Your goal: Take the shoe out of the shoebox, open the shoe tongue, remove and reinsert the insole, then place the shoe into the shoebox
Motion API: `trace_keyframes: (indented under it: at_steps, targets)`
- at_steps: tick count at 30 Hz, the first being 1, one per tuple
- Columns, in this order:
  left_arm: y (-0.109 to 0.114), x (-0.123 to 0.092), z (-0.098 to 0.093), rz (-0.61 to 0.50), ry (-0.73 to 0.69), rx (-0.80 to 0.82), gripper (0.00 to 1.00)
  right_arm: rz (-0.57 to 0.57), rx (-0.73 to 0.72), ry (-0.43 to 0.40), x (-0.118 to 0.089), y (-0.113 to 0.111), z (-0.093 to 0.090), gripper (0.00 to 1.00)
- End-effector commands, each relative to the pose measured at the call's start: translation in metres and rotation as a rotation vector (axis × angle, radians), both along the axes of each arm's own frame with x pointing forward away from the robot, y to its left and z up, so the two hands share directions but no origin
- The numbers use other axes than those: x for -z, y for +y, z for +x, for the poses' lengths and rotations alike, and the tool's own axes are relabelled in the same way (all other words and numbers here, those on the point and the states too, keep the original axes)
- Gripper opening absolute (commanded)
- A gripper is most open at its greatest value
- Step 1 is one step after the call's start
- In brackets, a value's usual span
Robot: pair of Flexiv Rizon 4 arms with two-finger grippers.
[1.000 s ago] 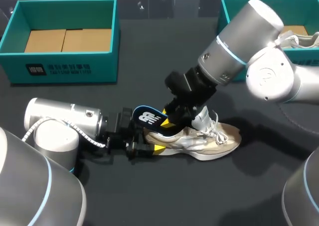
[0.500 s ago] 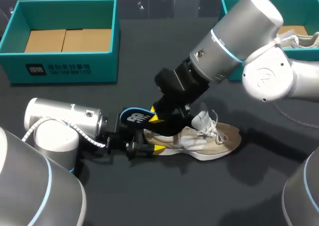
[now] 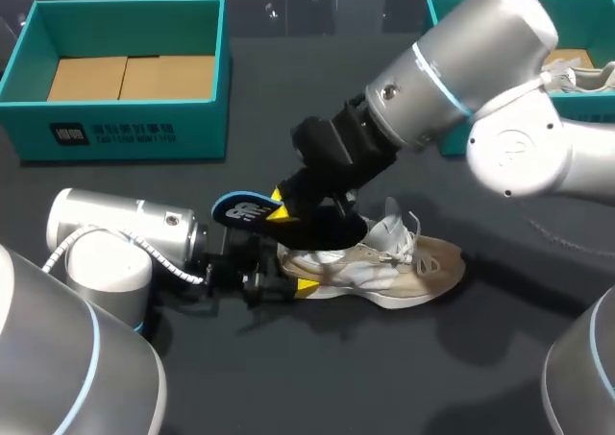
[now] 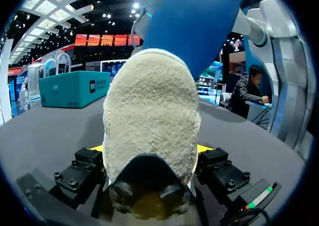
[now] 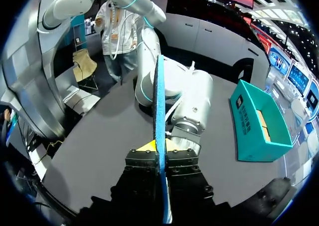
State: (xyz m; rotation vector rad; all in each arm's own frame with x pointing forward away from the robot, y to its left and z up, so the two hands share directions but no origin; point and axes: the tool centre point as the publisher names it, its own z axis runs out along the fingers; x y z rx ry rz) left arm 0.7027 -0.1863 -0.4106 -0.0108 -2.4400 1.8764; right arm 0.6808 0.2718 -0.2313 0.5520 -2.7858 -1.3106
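over the last second the right hand [image 5: 160, 153] has drawn the insole [image 3: 252, 210] up and back out of the shoe [image 3: 394, 267]. the insole's heel end now hangs above the left hand [image 4: 150, 151], while its dark front end still sits over the shoe's opening. the right hand is pinched tight on the insole, which stands edge-on between its fingers. the left hand is closed on the shoe's heel from both sides and pins it on the desk [image 3: 384, 377], near the middle, toe towards the right edge. my read is that the removal is almost finished; sliding the insole back in comes next, and the shoe is not yet back in a box.

the insole carries a white logo on its black top. the teal shoebox [image 3: 125, 132] at the far left corner has a white mark and a line of print on its front wall. a second teal box [image 3: 434, 17] at the far right corner holds another shoe.
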Motion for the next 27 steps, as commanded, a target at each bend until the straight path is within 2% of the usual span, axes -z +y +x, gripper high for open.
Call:
trace_keyframes:
  at_steps: [1, 2, 3, 4, 17, 18, 21, 22, 24, 25, 26, 27]
  targets:
    - [0.001, 0.001, 0.001, -0.001, 0.0, 0.001, 0.0, 0.218, 0.044, 0.005, -0.047, -0.035, -0.017, 0.0]
    - [0.001, 0.001, 0.001, -0.001, 0.0, 0.001, 0.0, 0.304, 0.07, 0.056, -0.059, -0.041, -0.02, 0.0]
    - [0.001, 0.001, 0.001, -0.001, 0.0, 0.001, 0.0, 0.333, 0.074, 0.087, -0.066, -0.044, -0.021, 0.0]
    - [0.001, 0.001, 0.001, -0.001, 0.0, 0.001, 0.0, 0.354, 0.05, 0.078, -0.082, -0.045, -0.027, 0.0]
    - [0.001, 0.001, 0.001, -0.001, 0.0, 0.001, 0.0, 0.354, 0.05, 0.078, -0.082, -0.045, -0.027, 0.0]
    - [0.001, 0.001, 0.001, -0.001, 0.0, 0.001, 0.0, 0.372, 0.057, 0.09, -0.086, -0.051, -0.028, 0.0]
    - [0.001, 0.001, 0.001, -0.001, 0.0, 0.001, 0.0, 0.405, 0.137, 0.199, -0.104, -0.073, -0.033, 0.0]
    - [0.001, 0.001, 0.001, -0.001, 0.0, 0.001, 0.0, 0.438, 0.176, 0.261, -0.11, -0.081, -0.035, 0.0]
    - [0.001, 0.001, 0.001, -0.001, 0.0, 0.001, 0.0, 0.556, 0.237, 0.333, -0.125, -0.097, -0.043, 0.0]
    - [0.001, 0.001, 0.001, -0.001, 0.0, 0.001, 0.0, 0.579, 0.227, 0.337, -0.132, -0.105, -0.049, 0.0]
    - [0.001, 0.001, 0.001, -0.001, 0.0, 0.001, 0.0, 0.543, 0.286, 0.297, -0.142, -0.11, -0.055, 0.0]
    - [0.001, 0.001, 0.001, -0.001, 0.0, 0.001, 0.0, 0.543, 0.286, 0.297, -0.142, -0.11, -0.055, 0.0]
